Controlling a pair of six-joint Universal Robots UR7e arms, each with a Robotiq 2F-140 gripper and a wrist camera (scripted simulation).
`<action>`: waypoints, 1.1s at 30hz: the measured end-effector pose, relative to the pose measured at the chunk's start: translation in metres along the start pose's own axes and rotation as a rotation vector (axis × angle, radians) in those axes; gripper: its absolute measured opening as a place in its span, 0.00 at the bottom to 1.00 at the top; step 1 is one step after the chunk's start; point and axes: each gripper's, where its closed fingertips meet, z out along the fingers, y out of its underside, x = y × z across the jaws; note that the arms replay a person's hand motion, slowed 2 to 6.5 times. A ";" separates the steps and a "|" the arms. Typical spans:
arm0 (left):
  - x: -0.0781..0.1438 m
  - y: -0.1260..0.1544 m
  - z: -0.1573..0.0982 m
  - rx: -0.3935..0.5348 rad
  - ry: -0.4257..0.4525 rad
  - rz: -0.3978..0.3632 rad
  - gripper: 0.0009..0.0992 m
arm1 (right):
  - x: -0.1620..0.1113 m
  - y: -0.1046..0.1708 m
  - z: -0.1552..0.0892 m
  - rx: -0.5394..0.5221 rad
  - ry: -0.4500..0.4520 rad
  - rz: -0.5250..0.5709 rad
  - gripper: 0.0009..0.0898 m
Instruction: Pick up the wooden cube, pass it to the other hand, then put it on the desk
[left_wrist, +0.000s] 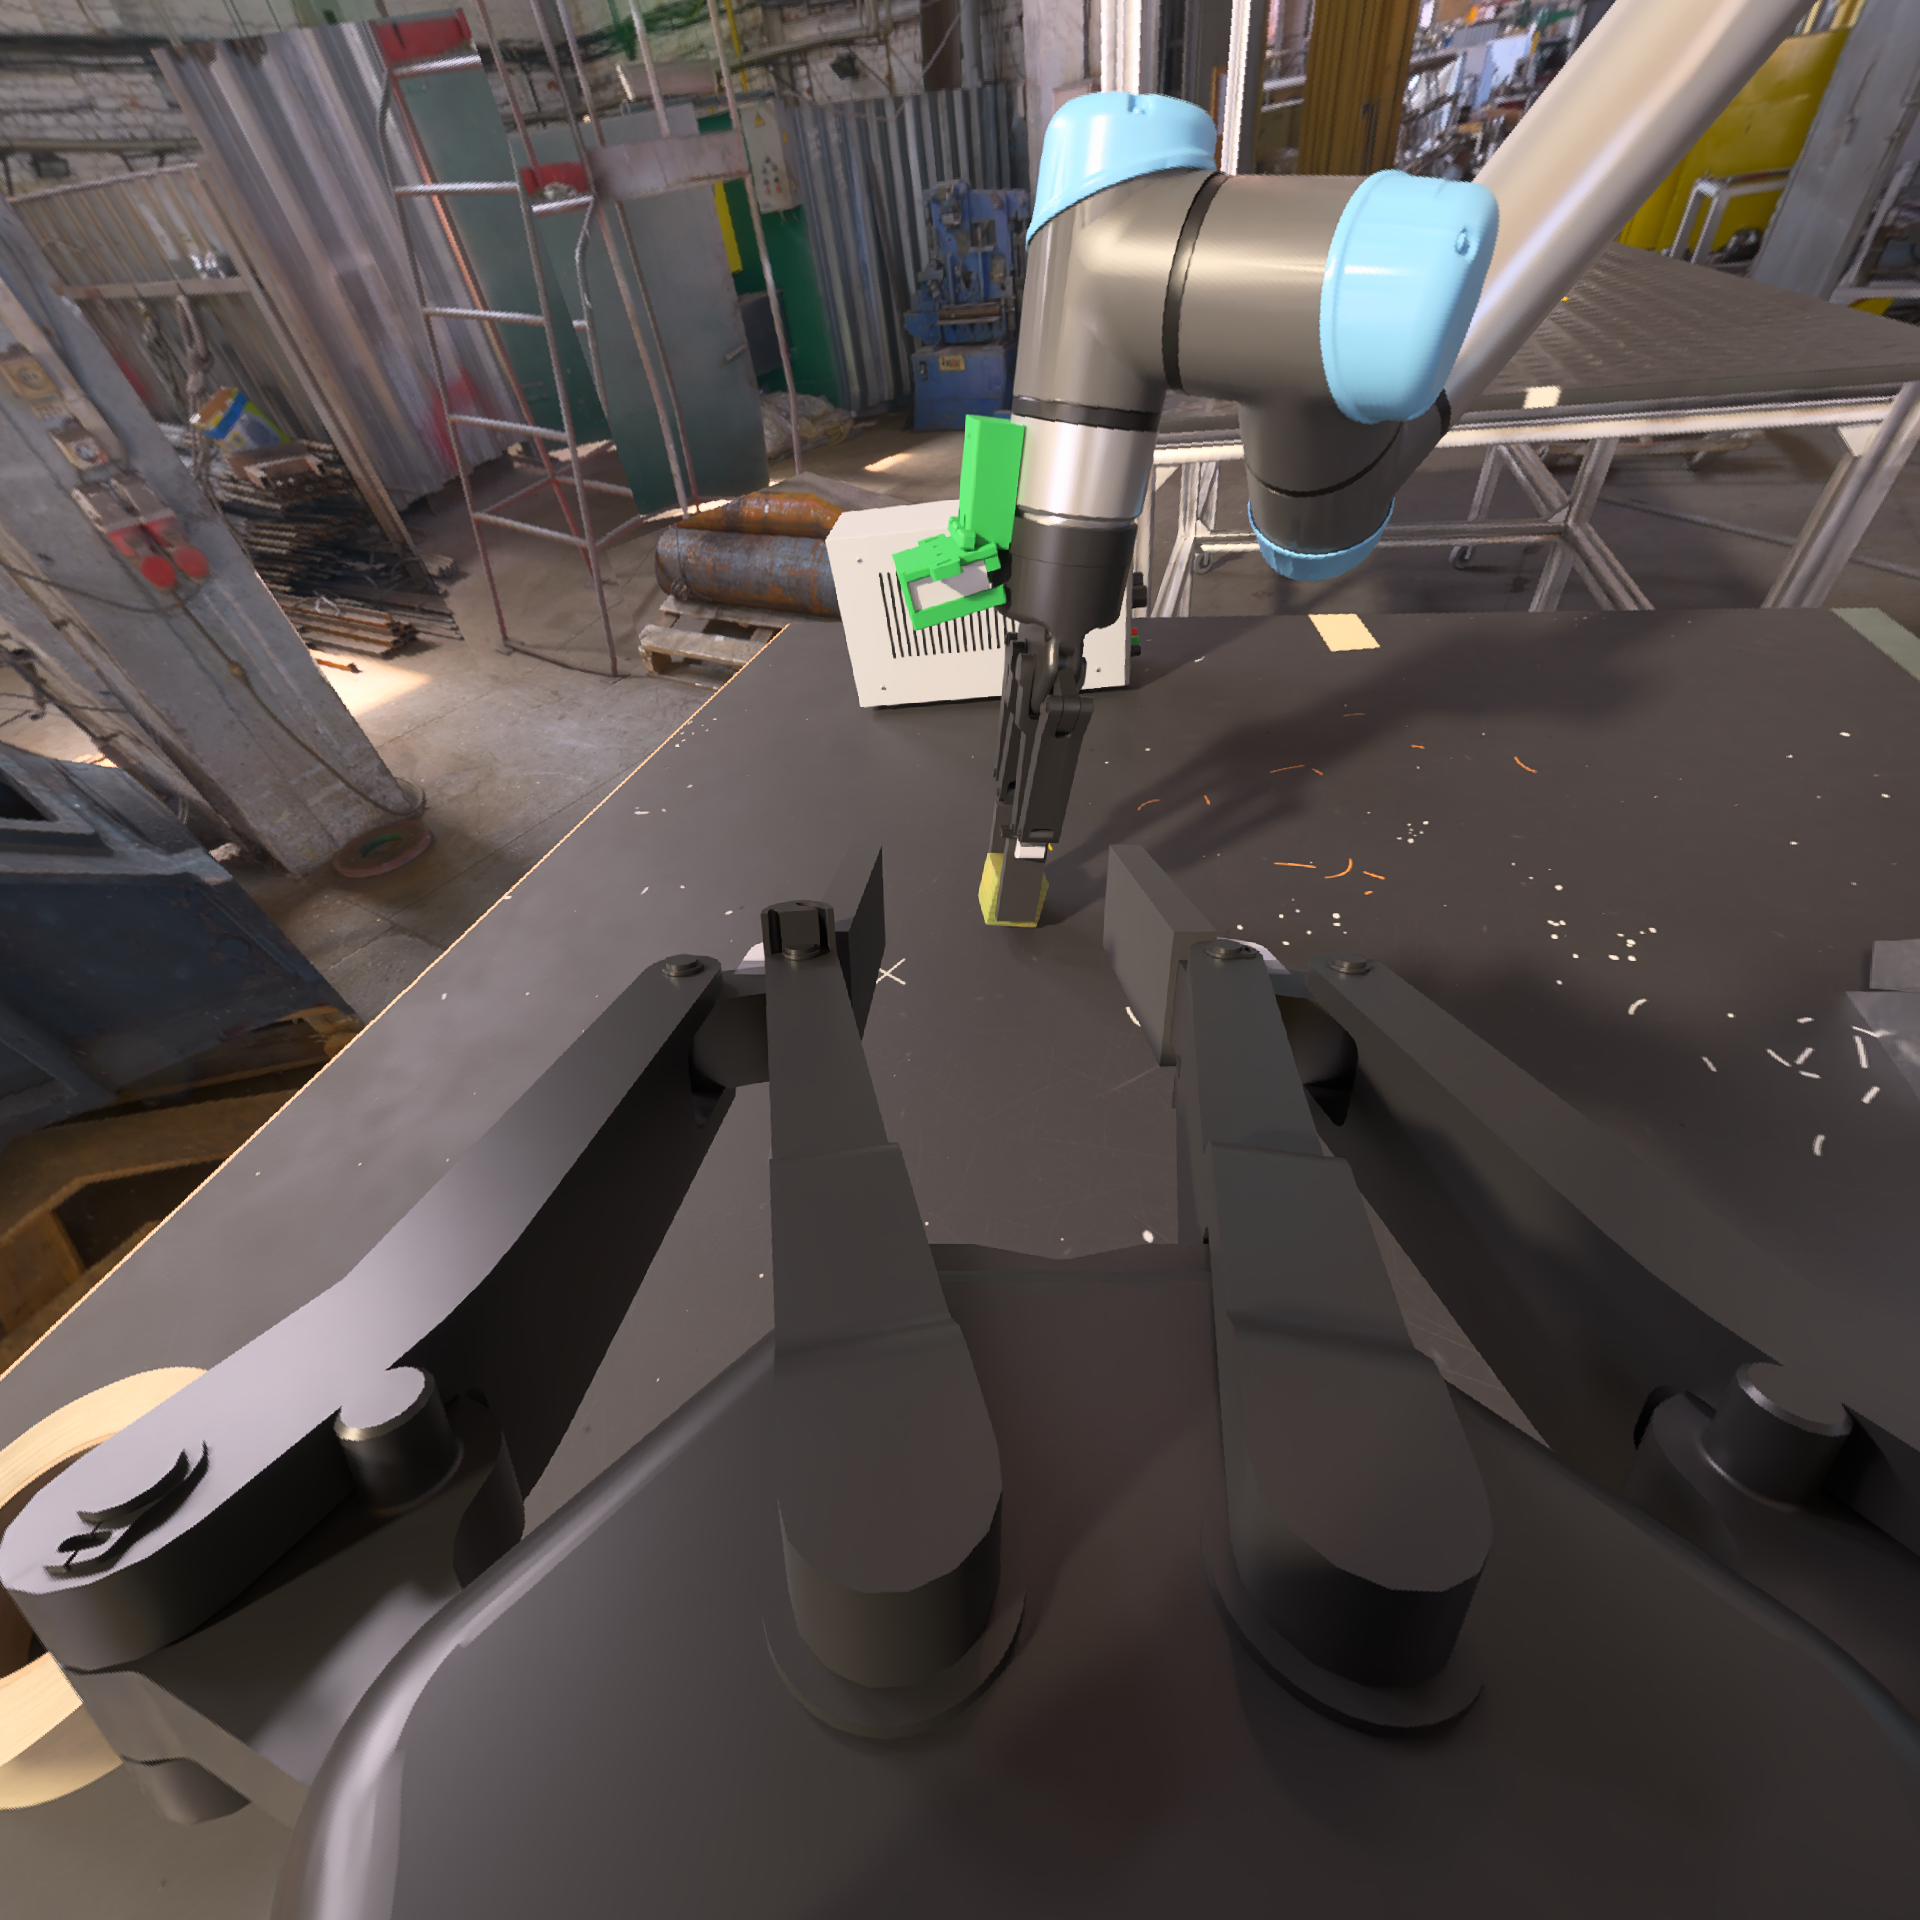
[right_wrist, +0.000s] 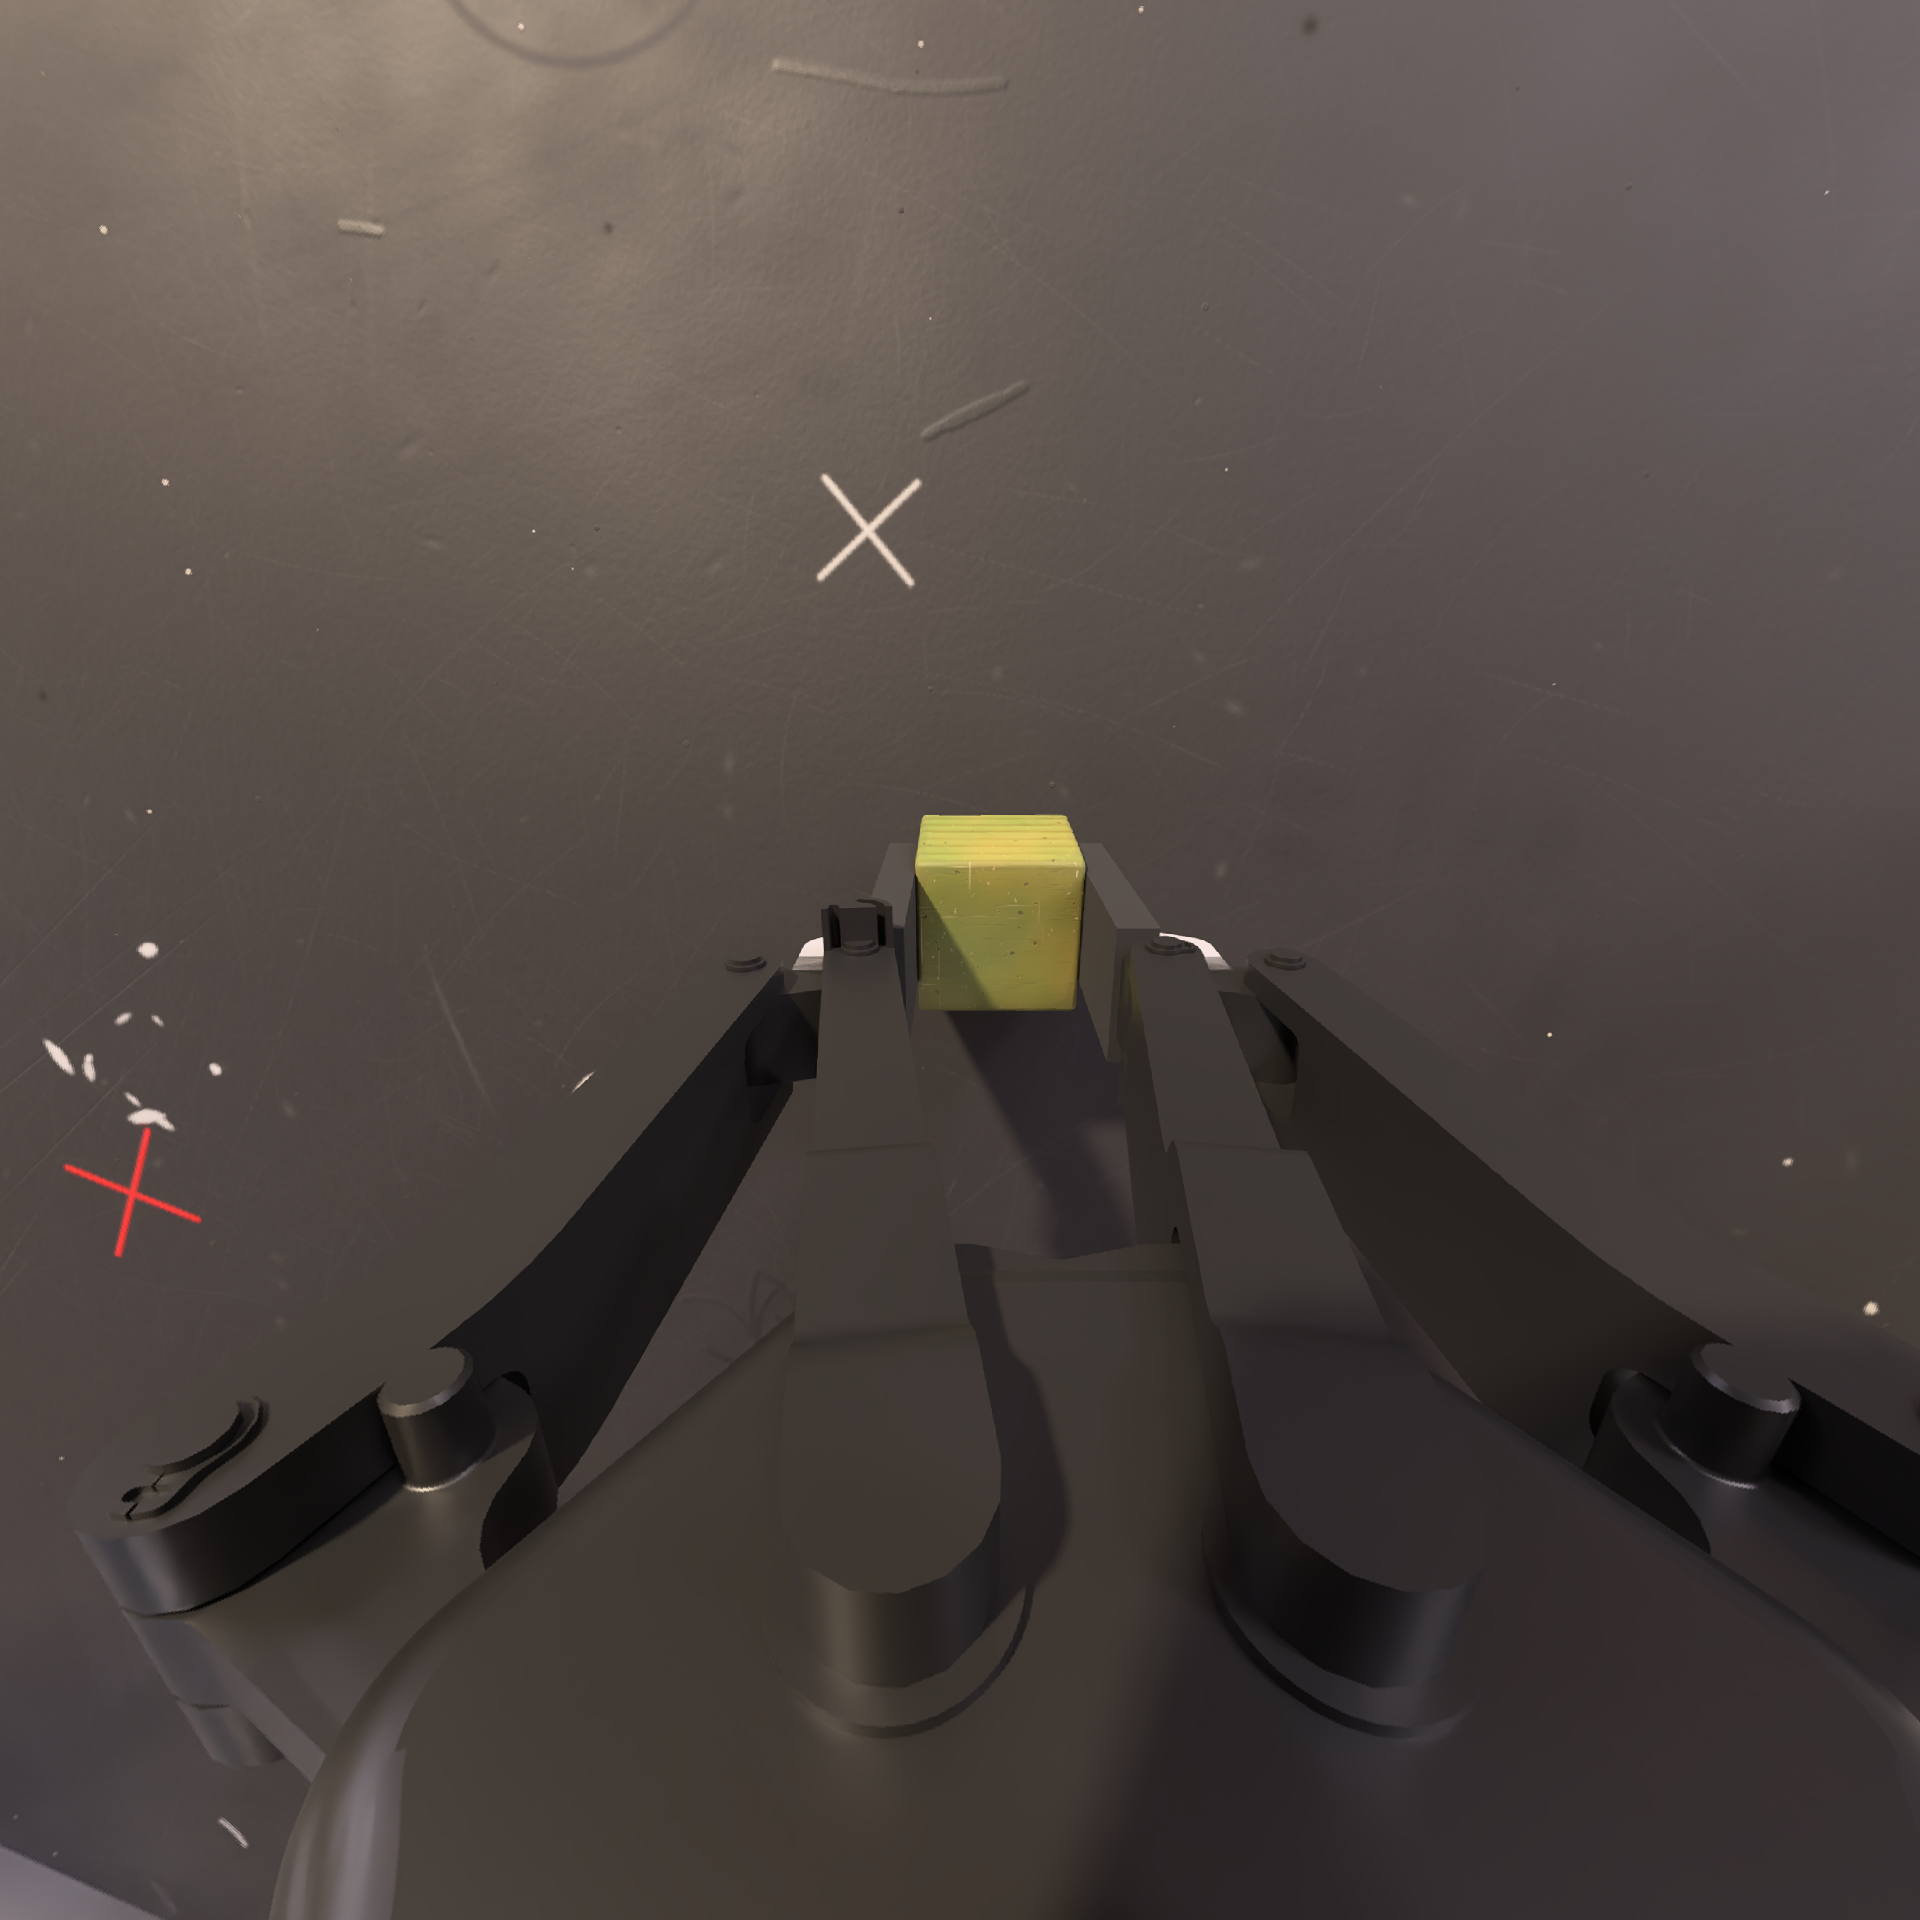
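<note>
The wooden cube (right_wrist: 995, 914) is yellow-green and sits clamped between the two pads of my right gripper (right_wrist: 1000, 935), which points down at the dark desk (right_wrist: 520, 416). In the left wrist view the right gripper (left_wrist: 1023, 878) holds the cube (left_wrist: 992, 896) at or just above the desk (left_wrist: 1455, 727); I cannot tell whether it touches. My left gripper (left_wrist: 1003, 940) is open and empty, low over the desk, with its fingers spread on either side of the line toward the cube, a short way in front of it.
A white X mark (right_wrist: 868, 530) lies on the desk to the left of the cube and shows in the left wrist view (left_wrist: 891, 972). A red cross (right_wrist: 132, 1195) lies to the left. A white vented box (left_wrist: 914, 623) stands at the desk's far edge. The left desk edge (left_wrist: 582, 831) drops to the floor.
</note>
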 end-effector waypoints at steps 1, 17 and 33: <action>-0.001 0.001 0.000 -0.003 -0.002 -0.002 0.57 | 0.000 0.000 0.000 0.001 0.001 -0.001 0.42; -0.010 0.011 -0.011 -0.056 -0.010 -0.040 0.49 | 0.001 -0.002 -0.004 0.014 -0.011 0.001 0.59; -0.044 0.022 -0.040 -0.081 -0.153 -0.084 0.49 | 0.000 -0.011 -0.027 0.103 -0.006 -0.016 0.74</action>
